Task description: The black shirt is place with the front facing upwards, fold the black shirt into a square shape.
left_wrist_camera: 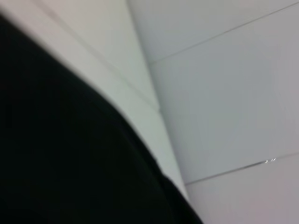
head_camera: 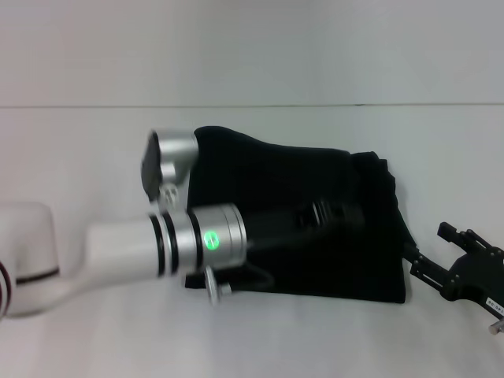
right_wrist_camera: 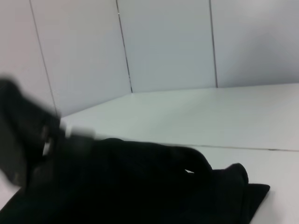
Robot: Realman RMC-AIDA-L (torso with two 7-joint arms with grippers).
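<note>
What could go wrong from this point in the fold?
1. The left gripper lies over the middle of the black shirt, so pulling away might drag a layer and undo the fold.
2. The shirt's right edge is bunched next to the right gripper, so a careless grasp may catch several layers.
3. The outline looks uneven, so the final square may come out skewed.

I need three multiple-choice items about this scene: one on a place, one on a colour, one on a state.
1. Where is the left gripper?
A. over the black shirt
B. off the table
C. beside the right gripper

2. What colour is the light on the left arm's wrist ring?
A. red
B. green
C. blue

3. How does the shirt lie?
A. spread flat, sleeves out
B. hanging in the air
C. folded into a compact block

Answers: 1 A, the head view shows it above the cloth. 2 B, a green dot glows there. 3 C, no sleeves stick out.
</note>
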